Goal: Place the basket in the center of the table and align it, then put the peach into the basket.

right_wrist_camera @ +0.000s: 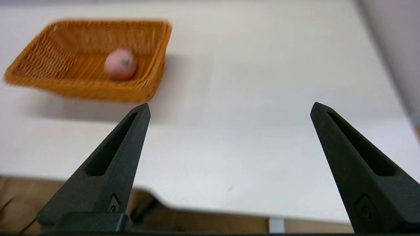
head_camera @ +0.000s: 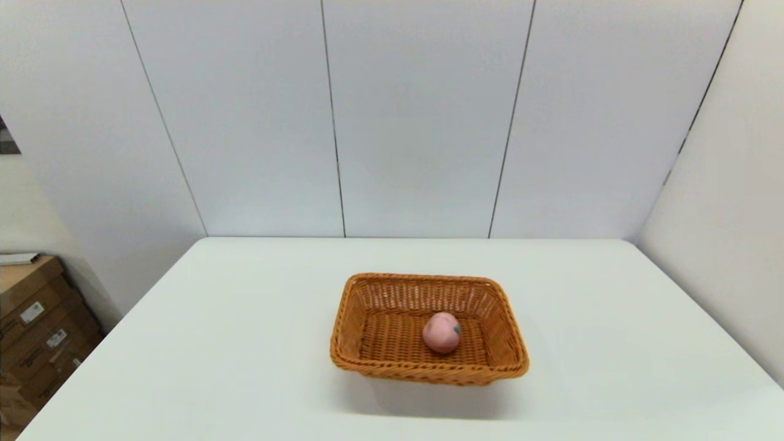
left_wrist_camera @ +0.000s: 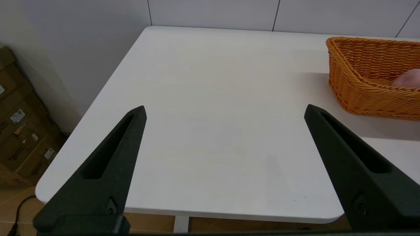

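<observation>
1. The wicker basket (head_camera: 429,331) sits near the middle of the white worktop (head_camera: 214,343), its long sides running across the head view.
2. The toy peach (head_camera: 441,332) lies inside the basket on its woven floor, right of centre.
3. The left hand (left_wrist_camera: 224,109) hangs over the worktop's near left part, fingers spread, holding nothing.
4. The right hand (right_wrist_camera: 229,107) hangs near the front right edge, fingers spread, empty.

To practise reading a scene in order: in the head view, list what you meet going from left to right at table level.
Cardboard boxes → bare white table → basket left wall → peach → basket right wall → bare table.
</observation>
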Controlling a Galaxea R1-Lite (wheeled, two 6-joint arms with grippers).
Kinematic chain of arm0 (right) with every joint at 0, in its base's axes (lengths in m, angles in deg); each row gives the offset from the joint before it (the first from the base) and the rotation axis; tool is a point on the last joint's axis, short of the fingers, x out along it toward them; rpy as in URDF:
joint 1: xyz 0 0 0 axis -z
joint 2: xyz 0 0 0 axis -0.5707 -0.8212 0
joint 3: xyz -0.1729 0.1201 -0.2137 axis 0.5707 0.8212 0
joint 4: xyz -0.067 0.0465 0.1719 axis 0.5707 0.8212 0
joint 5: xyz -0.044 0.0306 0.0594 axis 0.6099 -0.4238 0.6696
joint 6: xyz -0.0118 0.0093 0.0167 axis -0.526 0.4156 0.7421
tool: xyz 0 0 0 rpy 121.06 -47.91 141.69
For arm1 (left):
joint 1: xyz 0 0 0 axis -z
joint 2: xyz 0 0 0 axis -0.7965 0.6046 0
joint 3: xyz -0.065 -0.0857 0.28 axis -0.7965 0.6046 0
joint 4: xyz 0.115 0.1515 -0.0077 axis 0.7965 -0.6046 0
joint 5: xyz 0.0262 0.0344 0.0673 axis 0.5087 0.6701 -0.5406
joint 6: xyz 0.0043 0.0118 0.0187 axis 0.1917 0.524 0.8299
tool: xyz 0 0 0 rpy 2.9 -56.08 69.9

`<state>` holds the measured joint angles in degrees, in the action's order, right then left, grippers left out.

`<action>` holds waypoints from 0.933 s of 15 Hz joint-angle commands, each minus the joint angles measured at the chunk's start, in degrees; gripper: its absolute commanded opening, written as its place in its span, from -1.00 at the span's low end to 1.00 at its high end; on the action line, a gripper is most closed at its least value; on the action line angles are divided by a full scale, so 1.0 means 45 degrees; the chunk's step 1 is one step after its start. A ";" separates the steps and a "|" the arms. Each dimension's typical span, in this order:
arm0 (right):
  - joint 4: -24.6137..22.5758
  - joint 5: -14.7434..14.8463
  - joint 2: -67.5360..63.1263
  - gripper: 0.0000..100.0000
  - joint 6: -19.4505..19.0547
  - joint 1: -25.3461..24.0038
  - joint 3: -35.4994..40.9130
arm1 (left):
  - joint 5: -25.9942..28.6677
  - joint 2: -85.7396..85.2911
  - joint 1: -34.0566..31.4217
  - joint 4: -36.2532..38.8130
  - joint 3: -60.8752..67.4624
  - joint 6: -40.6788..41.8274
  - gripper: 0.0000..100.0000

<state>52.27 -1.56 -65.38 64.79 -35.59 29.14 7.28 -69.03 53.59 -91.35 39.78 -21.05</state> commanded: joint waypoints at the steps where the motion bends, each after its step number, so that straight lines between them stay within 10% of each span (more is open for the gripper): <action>1: -0.0005 0.0166 0.2482 1.00 0.0236 0.0020 0.1416 | -0.0006 -0.0009 0.0000 -0.0008 0.0002 -0.0009 1.00; 14: 0.0015 0.0889 0.4435 1.00 -0.1092 0.0098 0.2822 | -0.0006 -0.0009 0.0000 -0.0008 0.0002 -0.0009 1.00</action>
<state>52.01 2.66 -45.45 60.12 -35.10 41.74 7.28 -69.03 53.59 -91.33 39.78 -21.03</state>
